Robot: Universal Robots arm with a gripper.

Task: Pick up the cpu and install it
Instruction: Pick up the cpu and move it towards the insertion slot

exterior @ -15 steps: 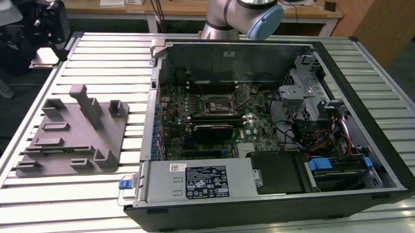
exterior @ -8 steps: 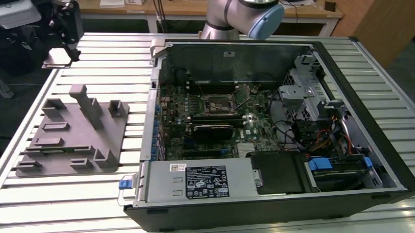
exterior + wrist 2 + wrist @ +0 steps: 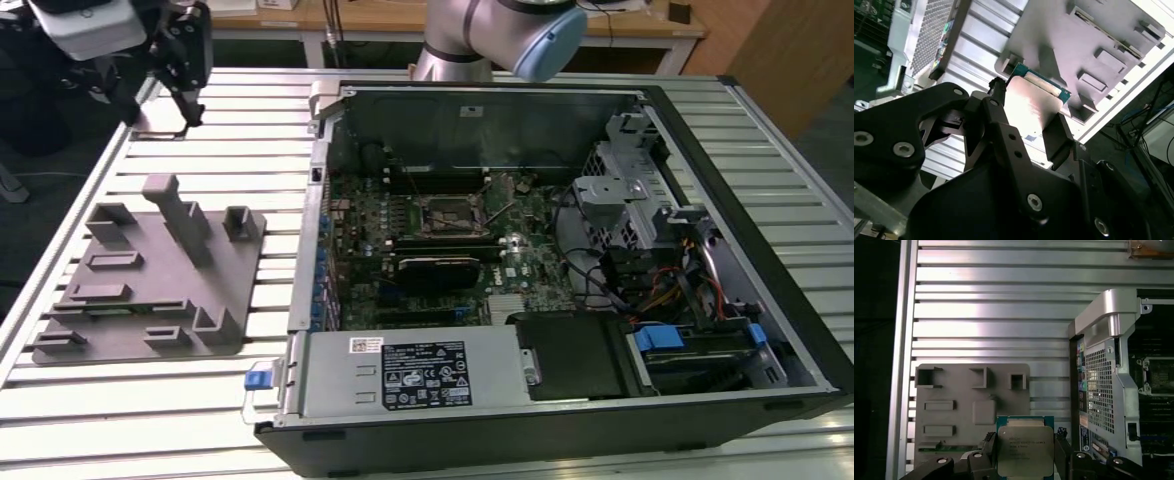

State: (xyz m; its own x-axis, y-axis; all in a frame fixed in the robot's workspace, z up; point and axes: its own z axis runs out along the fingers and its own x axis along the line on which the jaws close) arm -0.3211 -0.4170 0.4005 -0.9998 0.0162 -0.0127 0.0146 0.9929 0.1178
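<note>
Cpu (image 3: 1025,450), silvery lid facing the first wrist view and a thin green edge showing around it, is pinched between the two black fingers (image 3: 1061,452) of the hand (image 3: 1025,456). The jaws are part open, one on each opposite edge of it. In the second wrist view it (image 3: 1030,107) appears broad face in view and glaring, again clamped in the hand (image 3: 1029,120), clear of any surface.

Just beyond it lies a grey moulded fixture (image 3: 954,390) with raised blocks and shallow pockets, flat on the slatted metal table (image 3: 994,305).

Beside the fixture stands the open computer case (image 3: 1109,340), its perforated rear panel toward the fixture and the square metal-framed socket (image 3: 1159,375) showing inside.

In the exterior view the hand (image 3: 184,85) hangs over the table's (image 3: 134,400) far corner at the exterior view's left, past the fixture (image 3: 147,270) and well apart from the case (image 3: 721,130). The socket (image 3: 447,212) sits on the motherboard, and the arm (image 3: 494,35) rises behind the case.
</note>
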